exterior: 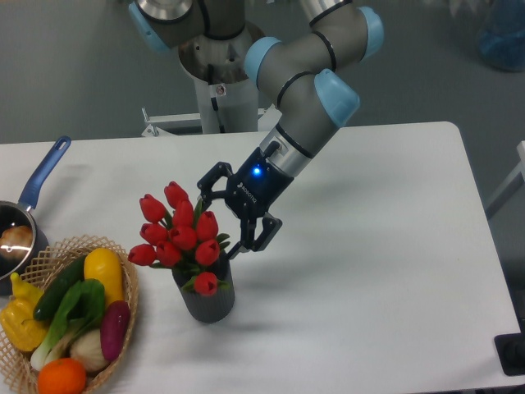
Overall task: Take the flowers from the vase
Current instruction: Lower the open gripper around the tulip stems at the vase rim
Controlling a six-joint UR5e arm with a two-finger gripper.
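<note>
Ten flowers (180,234), one vase (207,300)

Matt ribbed vase (207,301) (wicker basket (125,283))

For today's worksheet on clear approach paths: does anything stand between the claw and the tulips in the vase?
Nothing visible does. The open claw sits right beside the red tulips, at their right edge, with no object in the gap. The wicker basket and the saucepan lie on the bunch's far side, left of the ribbed vase.
</note>
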